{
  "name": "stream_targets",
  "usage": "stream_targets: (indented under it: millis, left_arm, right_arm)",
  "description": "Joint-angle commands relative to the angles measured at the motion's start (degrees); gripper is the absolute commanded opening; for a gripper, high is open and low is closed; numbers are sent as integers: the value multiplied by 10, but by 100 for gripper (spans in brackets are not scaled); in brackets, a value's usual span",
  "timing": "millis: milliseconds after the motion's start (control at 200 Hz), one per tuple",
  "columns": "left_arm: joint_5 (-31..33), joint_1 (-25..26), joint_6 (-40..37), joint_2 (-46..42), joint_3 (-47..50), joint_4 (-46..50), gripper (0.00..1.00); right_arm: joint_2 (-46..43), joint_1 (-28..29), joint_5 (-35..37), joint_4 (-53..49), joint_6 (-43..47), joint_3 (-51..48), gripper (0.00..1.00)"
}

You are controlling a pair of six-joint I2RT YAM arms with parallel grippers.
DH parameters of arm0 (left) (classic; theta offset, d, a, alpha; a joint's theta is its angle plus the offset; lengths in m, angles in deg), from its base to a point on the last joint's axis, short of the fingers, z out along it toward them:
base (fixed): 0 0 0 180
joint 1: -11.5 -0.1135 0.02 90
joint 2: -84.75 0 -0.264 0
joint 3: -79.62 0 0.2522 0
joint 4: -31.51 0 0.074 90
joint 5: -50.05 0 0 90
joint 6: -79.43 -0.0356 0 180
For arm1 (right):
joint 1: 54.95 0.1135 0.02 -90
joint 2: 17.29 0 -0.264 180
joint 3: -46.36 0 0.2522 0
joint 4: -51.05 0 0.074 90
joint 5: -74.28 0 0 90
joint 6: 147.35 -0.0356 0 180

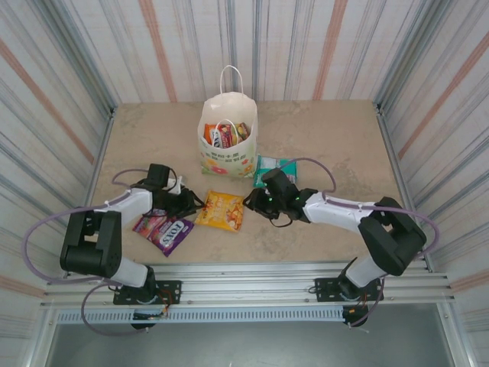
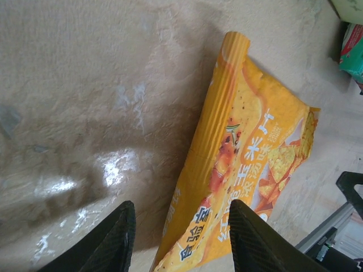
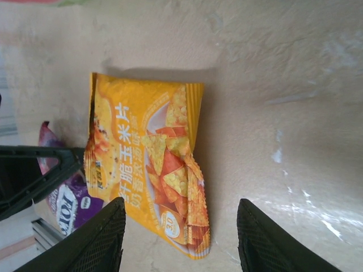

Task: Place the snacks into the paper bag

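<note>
— Three snacks are lying out on the counter [image 1: 328,145]. How is the job going?

— Roughly half is looking done. The paper bag [image 1: 227,162] is standing upright at the far middle, and orange, red and green packets [image 1: 225,135] are showing through its open mouth. The teal packet [image 1: 267,165] is lying just right of the bag, the purple packet [image 1: 162,229] is lying near left, and the yellow-orange packet [image 1: 220,209] is sitting near the middle. All three are waiting to go in.

— What are the tools doing?

— The left tool [image 1: 189,203] and the right tool [image 1: 257,205] are hovering on either side of the yellow-orange packet, both with fingers spread and pinching nothing.

— Is any writing reading clearly?

— The purple packet is showing "FOX'S" in white. The yellow-orange one is carrying Chinese characters, 玉米片 among them, over pictured corn chips, plus a round badge reading "30". The bag's green lettering is coming out too small to read.
</note>
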Motion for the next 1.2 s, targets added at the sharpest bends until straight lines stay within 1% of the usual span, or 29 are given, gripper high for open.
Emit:
stream_targets:
  millis: [0,80,205,336,506,656,807,967,1062,1192]
  left_arm:
    - [-32,-3,9,9,4,-17,47]
    - [-36,-3,7,12,3,-19,47]
    - [-49,-2,7,24,8,-33,47]
    - [-59,-1,4,46,13,-44,47]
    - [-69,10,5,67,20,-63,45]
    - [-102,29,17,82,24,-107,43]
    - [-111,43,23,92,16,-119,38]
    - [-119,50,28,91,11,-119,33]
    - [-117,51,30,79,13,-114,25]
    - [-112,51,31,50,16,-103,13]
  right_arm:
    - [30,11,-13,-7,23,20,52]
    - [50,11,-21,-1,19,26,50]
    - [89,14,-64,21,22,40,48]
    - [116,15,-73,20,22,51,43]
    - [136,13,-83,26,21,55,35]
    - [151,11,-95,34,21,59,27]
    - [154,11,-95,41,18,55,24]
    - [156,9,-98,54,17,53,24]
    - [152,9,-95,55,19,51,25]
    - [127,10,-80,65,22,34,31]
